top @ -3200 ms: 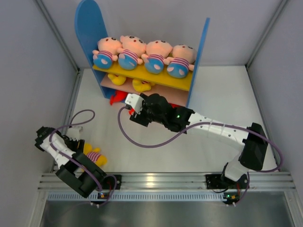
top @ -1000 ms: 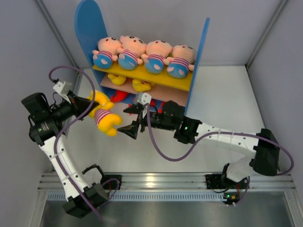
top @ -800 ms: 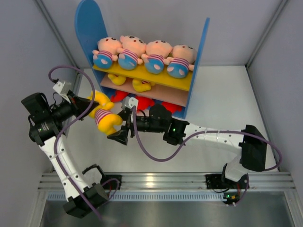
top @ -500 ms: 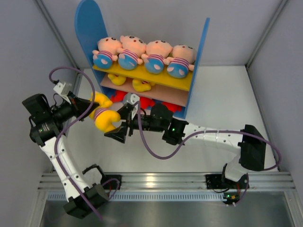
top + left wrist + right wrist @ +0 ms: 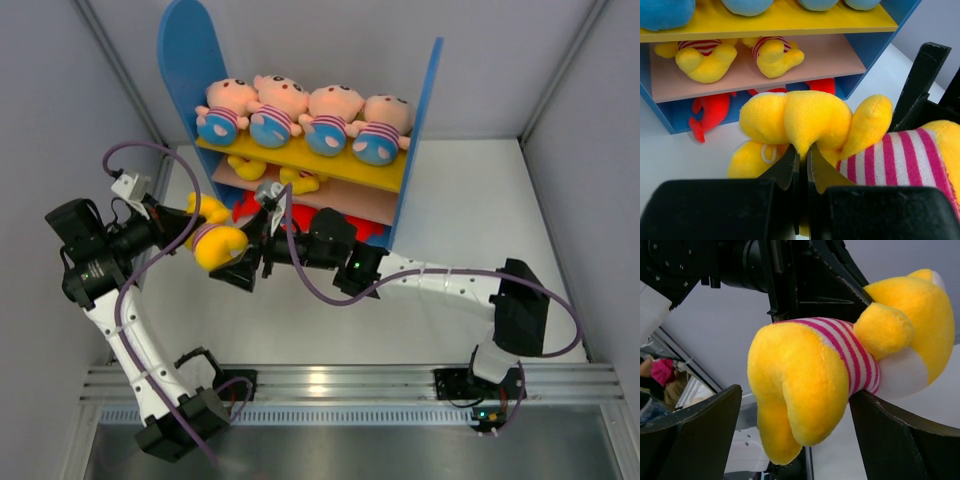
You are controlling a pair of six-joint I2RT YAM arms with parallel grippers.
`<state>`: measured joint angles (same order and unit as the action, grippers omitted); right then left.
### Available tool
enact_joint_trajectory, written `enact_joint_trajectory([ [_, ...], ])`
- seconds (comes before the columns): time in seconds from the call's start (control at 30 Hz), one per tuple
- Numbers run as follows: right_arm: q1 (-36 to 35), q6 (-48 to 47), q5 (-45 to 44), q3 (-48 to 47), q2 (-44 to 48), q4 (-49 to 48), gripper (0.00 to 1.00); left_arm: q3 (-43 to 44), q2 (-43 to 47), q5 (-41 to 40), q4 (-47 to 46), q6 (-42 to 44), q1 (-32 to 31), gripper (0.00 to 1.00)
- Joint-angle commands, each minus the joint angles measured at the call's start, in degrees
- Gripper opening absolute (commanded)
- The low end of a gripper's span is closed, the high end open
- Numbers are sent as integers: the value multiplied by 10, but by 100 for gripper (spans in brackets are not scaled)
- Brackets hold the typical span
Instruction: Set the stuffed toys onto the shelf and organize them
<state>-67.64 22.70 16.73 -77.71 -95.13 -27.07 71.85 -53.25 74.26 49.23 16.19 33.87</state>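
A yellow stuffed toy (image 5: 216,243) in a pink-striped shirt hangs in the air left of the shelf (image 5: 190,70). My left gripper (image 5: 187,228) is shut on a fold of its head (image 5: 810,112). My right gripper (image 5: 246,263) stands open with the toy's lower body (image 5: 805,390) between its jaws; the right finger (image 5: 900,440) touches the shirt and the left finger (image 5: 690,440) is apart from it. Several baby dolls (image 5: 300,115) lie on the yellow upper board (image 5: 345,168). Two yellow toys (image 5: 705,57) lie on the pinkish lower board (image 5: 825,55).
Red sharks (image 5: 710,110) lie on the blue bottom board under the lower board, behind the held toy. The right arm (image 5: 440,280) stretches across the table in front of the shelf. Grey walls (image 5: 60,120) close in both sides.
My right gripper has moved left from beside the shelf front and now straddles the toy's lower body. The left gripper has shut on the toy and lifted it.
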Motion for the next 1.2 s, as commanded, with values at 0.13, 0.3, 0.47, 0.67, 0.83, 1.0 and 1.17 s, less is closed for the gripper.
enact_joint_trajectory([
  [0.13,37,124,-16,-31,-6,-82,84,-3,9,43,6,9,-2,0],
  [0.3,37,110,-5,-53,-21,-67,24,-7,9,18,6,6,-2,1],
  [0.47,40,10,-12,-41,21,27,0,-17,7,-48,5,-5,-2,58],
  [0.67,40,-296,-71,-106,65,466,0,-44,6,-232,4,-8,-2,87],
  [0.83,41,-468,-263,-144,63,795,0,-68,4,-274,4,3,-2,88],
  [1.0,42,-544,-404,-160,24,917,0,-81,0,-264,4,-4,-3,87],
  [1.17,46,-605,-532,-184,-9,908,0,-74,3,-279,5,-1,-2,87],
])
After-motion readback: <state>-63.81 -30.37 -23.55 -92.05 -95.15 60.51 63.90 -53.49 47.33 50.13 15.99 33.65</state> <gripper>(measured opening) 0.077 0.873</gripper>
